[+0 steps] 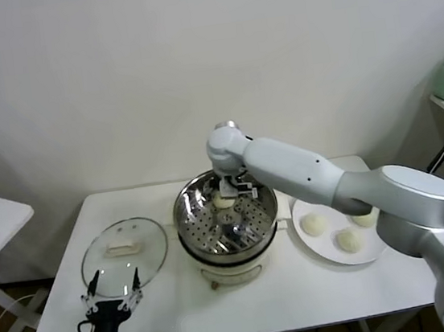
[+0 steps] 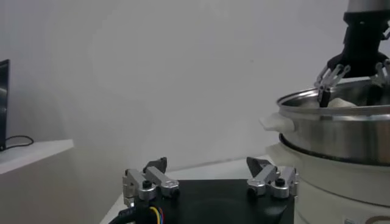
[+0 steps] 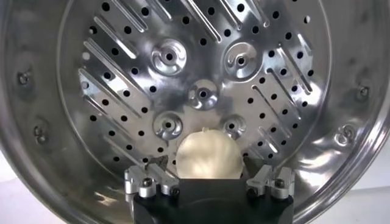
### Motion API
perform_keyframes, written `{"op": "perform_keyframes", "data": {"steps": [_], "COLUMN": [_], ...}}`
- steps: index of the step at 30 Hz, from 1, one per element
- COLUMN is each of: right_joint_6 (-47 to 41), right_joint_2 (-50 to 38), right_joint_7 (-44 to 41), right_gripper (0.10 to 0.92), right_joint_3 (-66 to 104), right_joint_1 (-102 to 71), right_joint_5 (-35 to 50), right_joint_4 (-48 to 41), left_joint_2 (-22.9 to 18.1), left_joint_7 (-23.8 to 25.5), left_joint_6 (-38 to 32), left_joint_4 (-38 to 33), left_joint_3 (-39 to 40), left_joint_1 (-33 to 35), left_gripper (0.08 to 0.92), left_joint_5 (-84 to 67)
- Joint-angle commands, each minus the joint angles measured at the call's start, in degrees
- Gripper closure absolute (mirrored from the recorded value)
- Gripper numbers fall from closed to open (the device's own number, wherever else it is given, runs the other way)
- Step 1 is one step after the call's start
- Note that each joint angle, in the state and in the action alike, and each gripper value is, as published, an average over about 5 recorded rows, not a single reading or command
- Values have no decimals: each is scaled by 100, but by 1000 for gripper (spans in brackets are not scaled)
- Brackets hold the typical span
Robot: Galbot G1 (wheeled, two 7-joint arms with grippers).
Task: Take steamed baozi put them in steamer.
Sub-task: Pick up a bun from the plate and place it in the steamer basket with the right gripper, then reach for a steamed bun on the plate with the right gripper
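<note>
Standing on a white table [image 1: 317,284] beside a bare wall [image 1: 192,56]: steamer [image 1: 190,206].

The steamer [image 1: 231,250] is shiny polished steel up top, mirror-like inside, with a smooth white plastic-looking base. Its perforated tray [image 3: 201,67] is glossy metal too, full of punched holes and pressed slots that catch the light. The baozi [image 3: 207,156] sitting on it looks matt and smooth, soft cream dough. Lid [image 1: 124,251] is clear glass with a white handle. Plate [image 1: 330,251] is plain glossy white, the table [image 1: 302,294] a smooth matt white. Right claw [image 3: 207,182] has black fingers on bare metal links, and a black matt body.
</note>
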Motion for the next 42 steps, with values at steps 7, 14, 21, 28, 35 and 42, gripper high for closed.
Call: {"op": "perform_keyframes", "data": {"steps": [7,14,21,28,35,42], "right_joint_6": [-706,-2625,-3555,-3837,-3821,-3694], "right_joint_2": [-1022,-2265,-3038,-3471,-3291,-3036], "right_joint_7": [-381,-277,-44,36,54,51], "right_gripper": [203,203,203,203,203,203], "right_joint_3": [-546,-1618,-2208,-1740,-1227,-862], "right_joint_1": [1215,2410,2161,1025,120,-473], "right_joint_5": [2222,5157,6367,6003,5355,4905], "right_joint_4": [917,925,230,125,-143,-581], "left_joint_2": [21,46,130,131,93,103], "left_joint_7": [-12,-248,-443,-211,-136,-93], "left_joint_6": [5,25,94,1,-42,-68], "left_joint_4": [-21,-63,-199,-225,-223,-183], "left_joint_3": [-7,43,10,-21,-41,-49], "left_joint_1": [18,-37,-34,108,149,152], "left_gripper": [177,177,177,177,177,177], "left_joint_5": [-14,-135,-337,-324,-331,-345]}}
